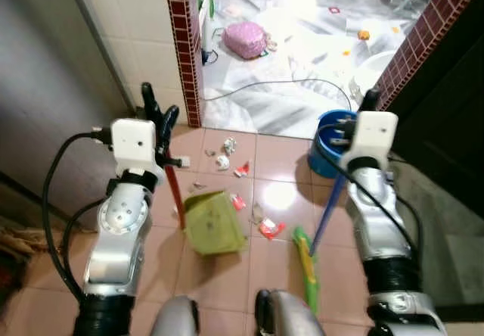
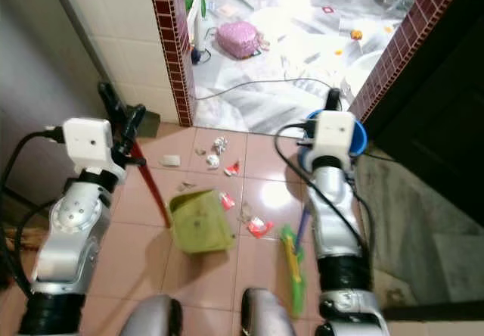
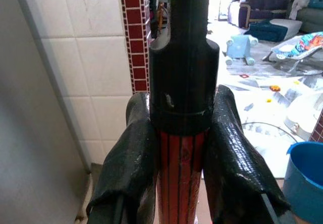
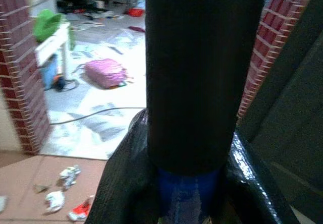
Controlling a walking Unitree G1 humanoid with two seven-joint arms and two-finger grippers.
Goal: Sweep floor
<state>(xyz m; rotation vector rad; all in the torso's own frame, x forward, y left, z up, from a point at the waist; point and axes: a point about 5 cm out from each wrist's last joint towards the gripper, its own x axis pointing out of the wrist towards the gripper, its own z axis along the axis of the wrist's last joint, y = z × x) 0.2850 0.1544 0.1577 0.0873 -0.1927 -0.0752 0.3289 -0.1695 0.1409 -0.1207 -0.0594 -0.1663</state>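
1. Floor of glossy pink square tiles (image 1: pixel 227 275) runs from the robot's feet to a doorway, where it gives way to pale marbled flooring (image 1: pixel 302 41); a thin dark cable (image 1: pixel 287 85) curves across that.
2. White glazed wall tiles (image 1: pixel 128 33) end in a column of small dark red tiles (image 1: pixel 184 48) on the left of the doorway; a matching red-tiled edge (image 1: pixel 412 48) slants down its right side.
3. Round blue plastic bucket (image 1: pixel 327 150) stands just inside the doorway, by the right arm.
4. Olive-green boxy plastic dustpan (image 1: pixel 213 222) sits on the pink tiles, on a red stick handle (image 1: pixel 175 192) with a black top. The left pincer (image 3: pixel 176 148) is clamped on this handle, its glossy black fingers (image 3: pixel 131 158) pressed to either side.
5. Broom with a flat bright green head (image 1: pixel 305 264) rests on the tiles beside the dustpan, on a slim blue pole (image 1: pixel 327 211) with a black cap. The right pincer (image 4: pixel 189 183) is closed around the pole, its fingers (image 4: pixel 252 178) wrapping it.
6. Pink rounded bag (image 1: pixel 244 39) lies on the marbled flooring beyond.
7. Crumpled white and red scraps of litter (image 1: pixel 227 154) are scattered between doorway and dustpan; a red wrapper (image 1: pixel 270 228) lies between dustpan and broom head.
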